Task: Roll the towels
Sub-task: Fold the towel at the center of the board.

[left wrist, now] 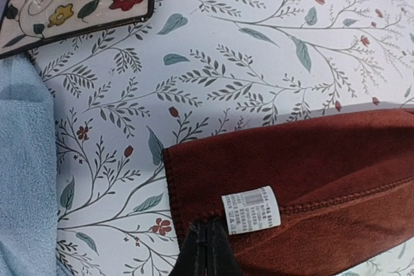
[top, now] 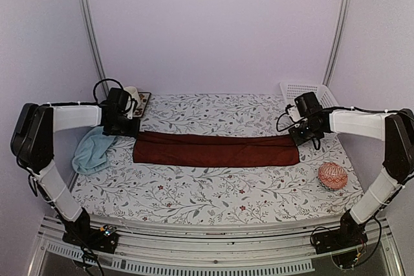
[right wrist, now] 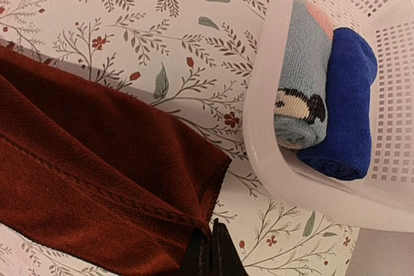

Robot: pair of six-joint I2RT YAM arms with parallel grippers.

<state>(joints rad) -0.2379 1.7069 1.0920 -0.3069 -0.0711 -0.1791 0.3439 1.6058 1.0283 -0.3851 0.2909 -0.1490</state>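
Observation:
The dark maroon towel [top: 217, 149], folded into a long strip, lies across the middle of the table. My left gripper [top: 134, 135] is at its left end and my right gripper [top: 298, 141] at its right end. In the left wrist view the gripper [left wrist: 207, 240] is shut on the maroon towel [left wrist: 310, 172] at its folded edge, beside a white label [left wrist: 251, 210]. The right wrist view shows the gripper [right wrist: 213, 244] shut on the maroon towel [right wrist: 84, 179] at its corner. The light blue towel [top: 94, 150] lies crumpled at the table's left edge, beside my left arm.
A floral tray [top: 143, 100] with a white cup [top: 131, 93] sits at the back left. A white basket [top: 307, 92] at the back right holds a rolled blue cloth [right wrist: 346, 114] and a rolled pale patterned cloth [right wrist: 301, 82]. An orange-pink ball [top: 332, 176] rests front right.

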